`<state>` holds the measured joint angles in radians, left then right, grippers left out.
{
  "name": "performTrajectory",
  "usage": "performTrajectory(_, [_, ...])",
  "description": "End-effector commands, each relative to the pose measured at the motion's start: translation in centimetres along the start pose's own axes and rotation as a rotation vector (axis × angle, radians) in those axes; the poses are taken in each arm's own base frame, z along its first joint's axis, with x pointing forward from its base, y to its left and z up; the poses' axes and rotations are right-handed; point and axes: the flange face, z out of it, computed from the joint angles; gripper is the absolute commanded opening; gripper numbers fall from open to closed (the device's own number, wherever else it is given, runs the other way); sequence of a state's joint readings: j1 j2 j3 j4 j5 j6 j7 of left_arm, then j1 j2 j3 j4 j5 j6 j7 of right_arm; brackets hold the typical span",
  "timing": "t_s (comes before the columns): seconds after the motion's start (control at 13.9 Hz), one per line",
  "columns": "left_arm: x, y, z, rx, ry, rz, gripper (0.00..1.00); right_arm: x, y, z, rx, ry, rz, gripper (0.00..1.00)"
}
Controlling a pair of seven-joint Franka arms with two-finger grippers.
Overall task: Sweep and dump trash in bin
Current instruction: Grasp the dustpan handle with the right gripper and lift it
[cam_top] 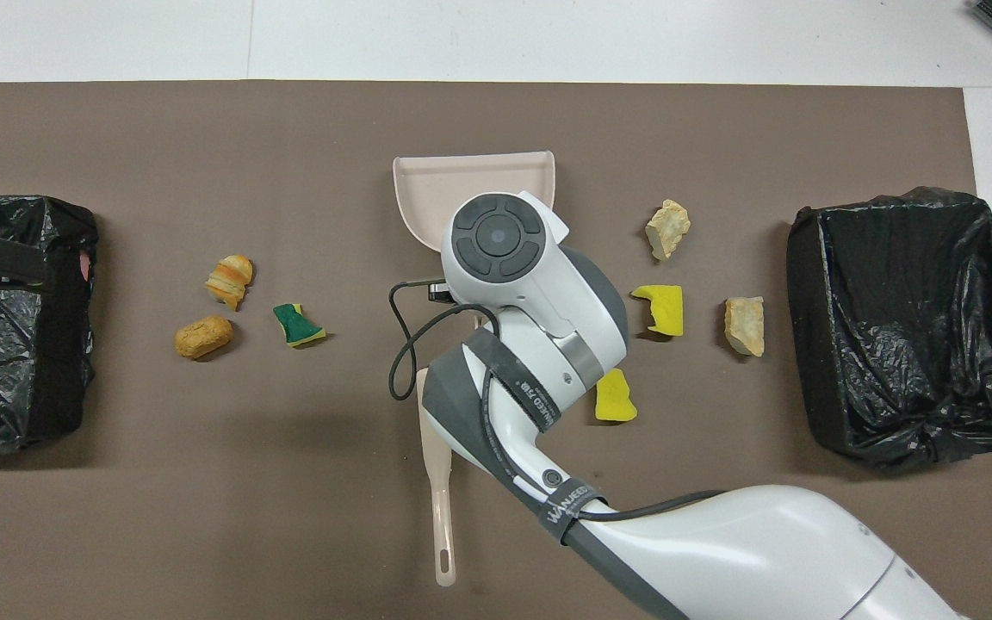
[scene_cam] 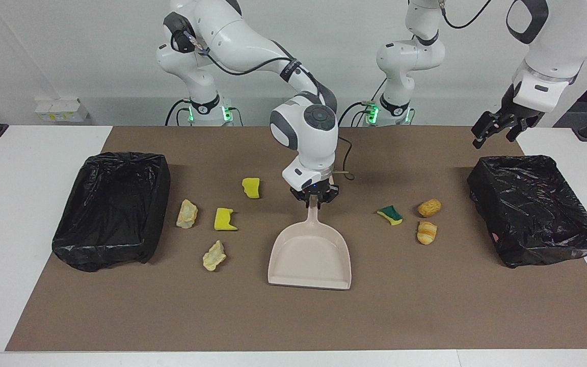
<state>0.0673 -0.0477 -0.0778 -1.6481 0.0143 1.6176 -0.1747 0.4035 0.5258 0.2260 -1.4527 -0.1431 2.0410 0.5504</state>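
Right gripper [scene_cam: 314,199] down mid-table, clenched on the dustpan [scene_cam: 310,255] handle, left gripper [scene_cam: 497,128] spread open over the bin [scene_cam: 538,209] at its table end, trash [scene_cam: 220,219] scattered either side.

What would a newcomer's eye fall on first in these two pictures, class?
First, the right arm's tool at mid-table, closed on the handle of a beige dustpan that is held just above the brown mat. Next, the black-lined bins, one at the right arm's end, one at the left arm's end, with the left tool over the latter. Yellow and bread-like scraps lie scattered between dustpan and bins.
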Motion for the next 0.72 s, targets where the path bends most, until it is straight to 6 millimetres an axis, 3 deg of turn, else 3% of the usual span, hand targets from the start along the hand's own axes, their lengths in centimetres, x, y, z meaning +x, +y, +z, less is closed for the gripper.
performTrajectory(0.0, [0.1, -0.1, -0.1, -0.011, 0.01, 0.006, 1.0, 0.2, 2.3, -1.8, -0.004, 0.015, -0.249, 0.0])
performTrajectory(0.36, [0.1, -0.1, -0.1, -0.011, 0.01, 0.006, 1.0, 1.2, 6.5, -1.6, -0.017, -0.001, -0.669, 0.0])
performTrajectory(0.65, [0.1, -0.1, -0.1, -0.011, 0.01, 0.007, 1.0, 1.8, 7.7, -1.8, -0.023, -0.001, -0.908, 0.0])
